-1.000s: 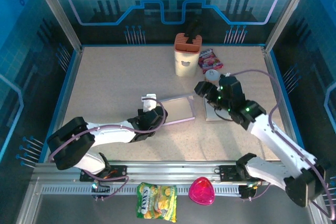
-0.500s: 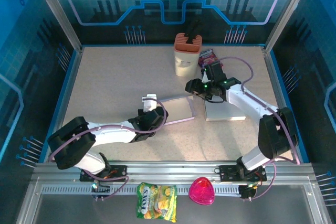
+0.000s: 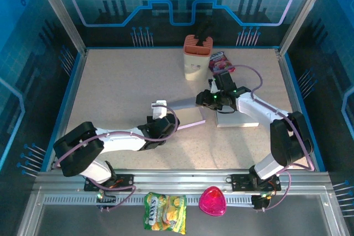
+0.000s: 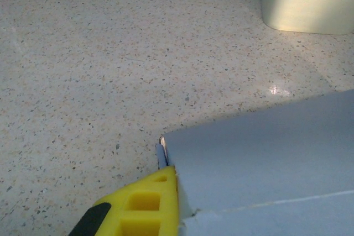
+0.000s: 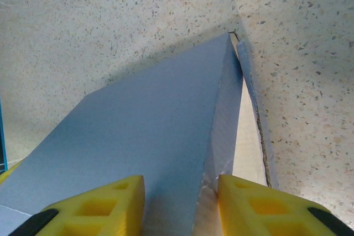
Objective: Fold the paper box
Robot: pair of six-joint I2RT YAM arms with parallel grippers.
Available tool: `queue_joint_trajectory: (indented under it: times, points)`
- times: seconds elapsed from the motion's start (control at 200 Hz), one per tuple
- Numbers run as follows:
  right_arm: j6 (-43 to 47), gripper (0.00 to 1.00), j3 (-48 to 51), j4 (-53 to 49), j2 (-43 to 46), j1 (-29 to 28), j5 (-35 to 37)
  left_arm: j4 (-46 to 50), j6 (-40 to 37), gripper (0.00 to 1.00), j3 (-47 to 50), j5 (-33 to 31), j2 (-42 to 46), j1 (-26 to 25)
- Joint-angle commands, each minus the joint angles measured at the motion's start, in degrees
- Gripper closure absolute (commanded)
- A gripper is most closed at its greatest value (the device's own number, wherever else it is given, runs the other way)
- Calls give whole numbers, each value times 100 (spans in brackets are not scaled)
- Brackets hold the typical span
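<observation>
The paper box [image 3: 185, 115] is grey-blue and partly folded, lying mid-table between both arms. My left gripper [image 3: 160, 116] is shut on its left edge; in the left wrist view one yellow finger [image 4: 146, 203] presses the box panel [image 4: 265, 158] from the side. My right gripper [image 3: 206, 101] is at the box's right end, open. In the right wrist view its two yellow fingers straddle a raised fold of the box [image 5: 149, 125], the right finger [image 5: 260, 203] touching the inner flap, with the gripper [image 5: 181, 192] over the ridge.
A white and orange container [image 3: 197, 58] and a snack packet [image 3: 220, 62] stand at the back. A white flat board [image 3: 243, 117] lies under the right arm. A yellow snack bag [image 3: 165, 211] and a pink object [image 3: 212, 202] rest by the front rail.
My right arm has swung left from the white board to the box's right end, its jaws narrowing. The box's back panel has lifted. The left gripper has held still.
</observation>
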State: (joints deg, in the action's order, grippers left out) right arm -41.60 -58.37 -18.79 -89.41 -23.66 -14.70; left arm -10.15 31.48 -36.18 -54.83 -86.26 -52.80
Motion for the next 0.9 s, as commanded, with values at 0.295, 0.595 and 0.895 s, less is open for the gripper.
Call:
queue_joint_trajectory:
  times: [0.295,0.595,0.895]
  points:
    - [352,59,439,-121,212,-417,602,828,901,60,173,1175,622,-221]
    - [318,57,616,-37,248,-542,801,1663,1479,42,252,2133,1519,-328]
    - [328,54,651,-81,318,-574,964,3101,2217,40,-28,2804,2436,-539]
